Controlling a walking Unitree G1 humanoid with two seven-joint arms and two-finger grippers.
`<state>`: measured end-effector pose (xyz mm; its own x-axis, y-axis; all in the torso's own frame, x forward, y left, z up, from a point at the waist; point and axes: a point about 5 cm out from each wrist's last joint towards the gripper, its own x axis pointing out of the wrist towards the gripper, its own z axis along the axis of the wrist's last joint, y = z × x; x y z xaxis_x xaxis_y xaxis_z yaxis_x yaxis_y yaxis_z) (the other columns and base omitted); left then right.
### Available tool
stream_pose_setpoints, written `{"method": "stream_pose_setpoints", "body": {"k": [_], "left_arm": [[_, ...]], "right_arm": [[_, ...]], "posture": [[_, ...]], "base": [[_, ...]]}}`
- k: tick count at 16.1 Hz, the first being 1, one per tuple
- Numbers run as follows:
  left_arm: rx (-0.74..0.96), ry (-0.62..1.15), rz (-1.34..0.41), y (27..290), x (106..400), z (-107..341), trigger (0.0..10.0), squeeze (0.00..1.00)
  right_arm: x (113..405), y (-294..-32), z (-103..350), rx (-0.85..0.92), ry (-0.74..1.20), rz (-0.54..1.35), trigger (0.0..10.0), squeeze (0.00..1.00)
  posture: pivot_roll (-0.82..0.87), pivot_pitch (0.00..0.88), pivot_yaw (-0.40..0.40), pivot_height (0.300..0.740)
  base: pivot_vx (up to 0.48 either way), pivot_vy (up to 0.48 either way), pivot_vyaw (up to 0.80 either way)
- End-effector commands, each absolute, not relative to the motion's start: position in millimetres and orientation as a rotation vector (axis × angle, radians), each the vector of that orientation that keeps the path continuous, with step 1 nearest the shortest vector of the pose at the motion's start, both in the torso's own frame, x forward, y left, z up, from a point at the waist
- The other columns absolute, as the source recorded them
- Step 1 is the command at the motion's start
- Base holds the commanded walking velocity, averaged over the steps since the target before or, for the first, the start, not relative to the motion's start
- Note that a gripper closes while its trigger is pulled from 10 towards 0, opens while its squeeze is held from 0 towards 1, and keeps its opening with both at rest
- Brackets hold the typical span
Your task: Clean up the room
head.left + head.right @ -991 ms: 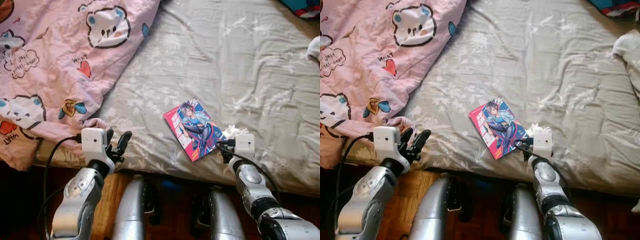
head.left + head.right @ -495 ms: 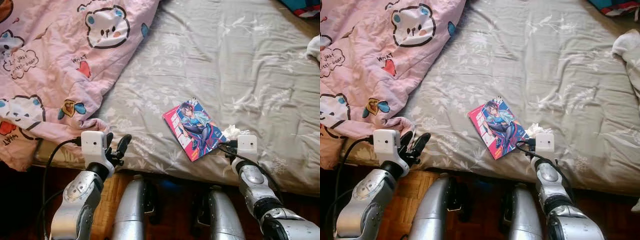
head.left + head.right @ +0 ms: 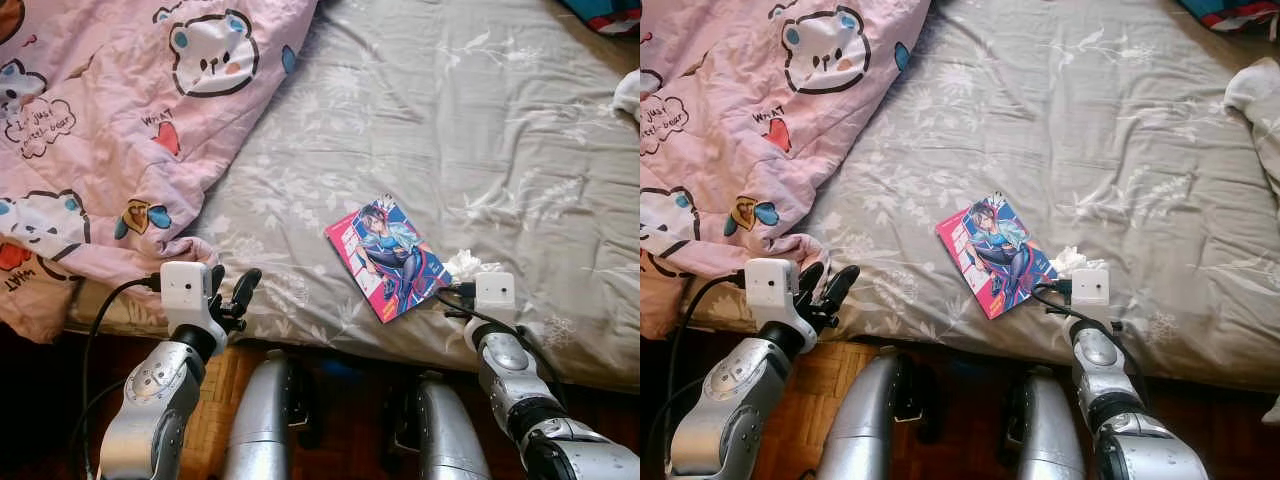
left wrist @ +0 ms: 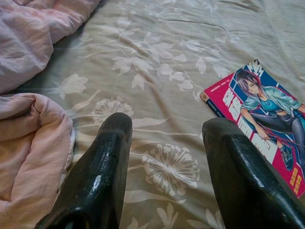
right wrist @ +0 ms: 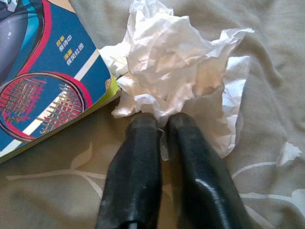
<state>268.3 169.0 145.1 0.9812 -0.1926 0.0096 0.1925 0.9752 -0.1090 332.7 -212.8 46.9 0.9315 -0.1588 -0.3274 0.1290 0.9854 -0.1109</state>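
Right now the right gripper (image 5: 159,124) sits w/ fingers pinched together on the near edge of a crumpled white tissue (image 5: 178,62), at about 5 o'clock on the grey floral bedsheet (image 3: 450,120). Tissue touches the corner of a comic book (image 3: 388,256) lying flat near the bed's front edge. Left gripper (image 4: 167,143) hovers at 7 o'clock, fingers apart, just beside the pink bear-print blanket (image 3: 110,130).

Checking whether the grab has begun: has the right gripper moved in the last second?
No, not clearly: the right gripper is in much the same place, fingers closed together against the near edge of the crumpled tissue.
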Motion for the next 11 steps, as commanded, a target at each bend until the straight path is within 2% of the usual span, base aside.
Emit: {"method": "stream_pose_setpoints", "body": {"k": [1,6,10,11], "left_arm": [[-0.105,0.038,-0.173,174.9,262.4,137.2,10.0,0.00],[-0.072,0.037,-0.147,188.8,264.3,137.4,10.0,0.00],[-0.078,0.063,-0.149,185.4,263.2,125.2,10.0,0.00],[-0.080,0.070,-0.147,182.3,263.3,118.7,10.0,0.00]], "right_arm": [[321.5,-216.8,33.0,-0.075,0.397,-0.161,0.0,0.00],[321.7,-219.0,33.9,-0.078,0.395,-0.172,0.0,0.00],[322.9,-216.2,36.4,-0.046,0.356,-0.176,0.0,0.00],[322.6,-218.8,40.0,-0.014,0.303,-0.199,0.0,0.00]], "posture": [[0.16,0.552,0.083,0.646],[0.16,0.523,0.084,0.646],[0.14,0.495,0.073,0.646],[0.13,0.464,0.066,0.646]], "base": [[0.000,0.000,0.00],[0.000,0.000,0.00],[0.000,0.000,0.00],[0.000,0.000,0.00]]}}
